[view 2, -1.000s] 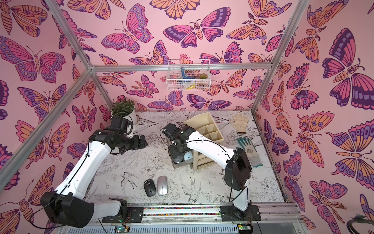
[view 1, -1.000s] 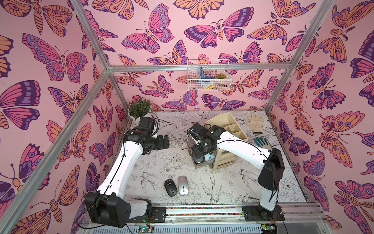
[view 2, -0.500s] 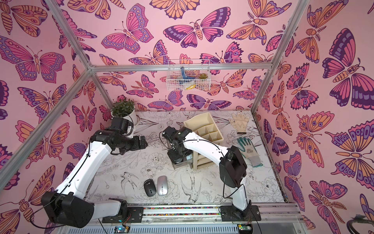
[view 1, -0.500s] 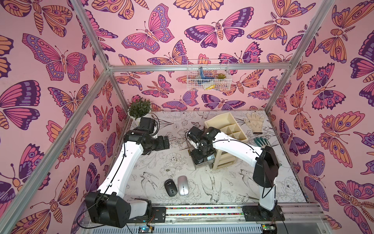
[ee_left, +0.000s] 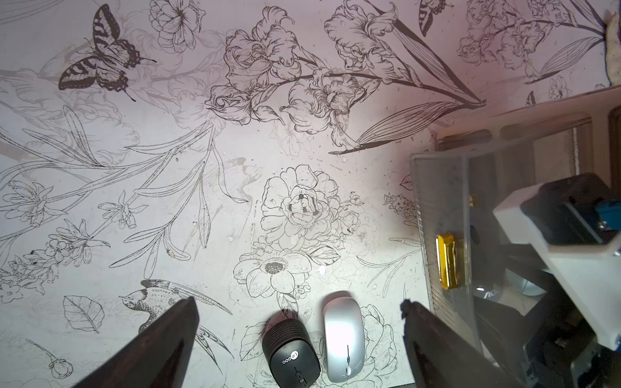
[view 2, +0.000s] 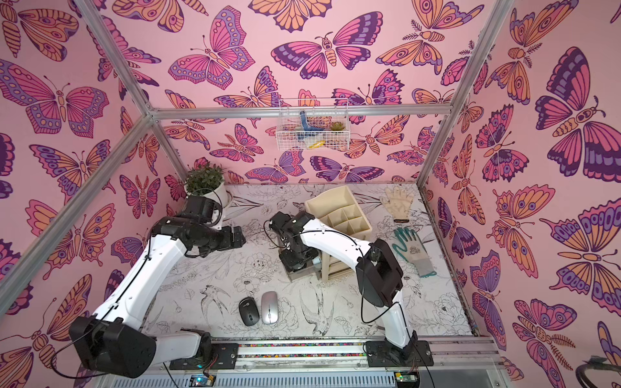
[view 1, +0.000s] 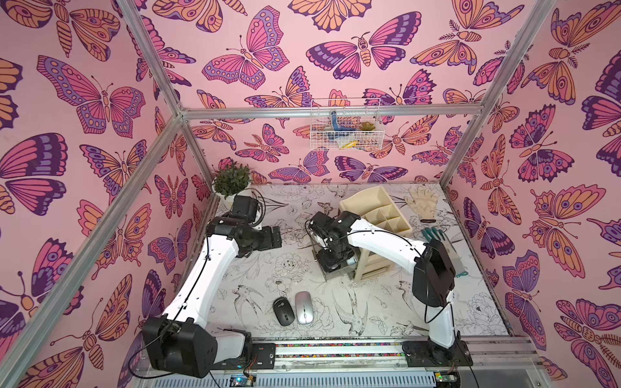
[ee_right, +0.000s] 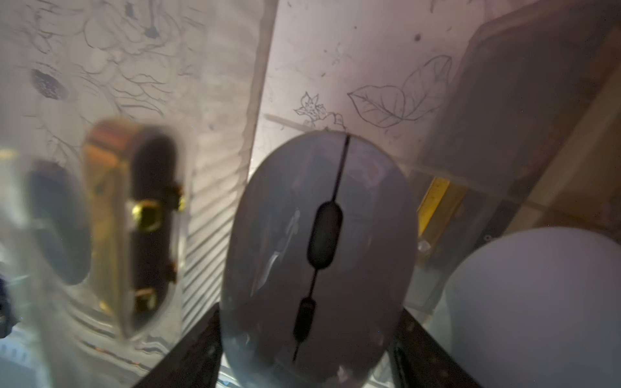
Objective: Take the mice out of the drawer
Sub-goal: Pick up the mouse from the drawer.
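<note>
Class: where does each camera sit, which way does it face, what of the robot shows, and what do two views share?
Top views: high above the robot's base, facing down on the flower-printed table; left arm and right arm show.
Left wrist: faces down past open left claw at black oval mouse, silver oval mouse, clear plastic drawer.
Right wrist: faces into that drawer; right claw flanks a grey oval mouse.
Shared: top views also show the black mouse and silver mouse.

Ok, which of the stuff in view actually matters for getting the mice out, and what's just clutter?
Job: black mouse and silver mouse, already out on the table; grey mouse and pale mouse, in the clear drawer.
Clutter: cream glove, green glove, potted plant, wire basket.
</note>
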You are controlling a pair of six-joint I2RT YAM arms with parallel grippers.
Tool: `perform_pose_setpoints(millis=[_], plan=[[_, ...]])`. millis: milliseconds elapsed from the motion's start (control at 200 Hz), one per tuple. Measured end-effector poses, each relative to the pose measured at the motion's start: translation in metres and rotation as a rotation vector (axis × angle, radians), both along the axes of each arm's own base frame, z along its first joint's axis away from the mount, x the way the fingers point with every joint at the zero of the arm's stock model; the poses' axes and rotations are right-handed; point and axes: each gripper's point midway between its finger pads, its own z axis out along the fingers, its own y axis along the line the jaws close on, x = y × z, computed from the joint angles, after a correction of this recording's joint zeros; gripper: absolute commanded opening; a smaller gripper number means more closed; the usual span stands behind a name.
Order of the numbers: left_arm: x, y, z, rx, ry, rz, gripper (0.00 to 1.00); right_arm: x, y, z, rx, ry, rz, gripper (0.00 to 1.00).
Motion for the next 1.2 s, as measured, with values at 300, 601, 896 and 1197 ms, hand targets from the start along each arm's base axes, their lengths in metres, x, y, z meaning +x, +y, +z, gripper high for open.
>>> perform_pose_setpoints(millis=[300, 601, 896, 1197], plan=[[0.0, 0.0, 0.0, -0.001, 0.0, 0.001, 0.99, 0.003, -0.005, 0.002, -0.013, -0.015, 0.001, 0.71], [0.0, 0.0, 0.0, -0.002, 0.001, 0.004, 1.0, 0.005, -0.004, 0.001, -0.004, -0.016, 0.019, 0.48], [0.0, 0.0, 0.0, -0.006, 0.003, 0.012, 1.0, 0.013, -0.004, -0.001, 0.009, -0.036, 0.028, 0.43], [0.001, -0.002, -0.003, -0.012, 0.012, 0.01, 1.0, 0.025, -0.013, 0.019, -0.039, -0.1, 0.039, 0.42]])
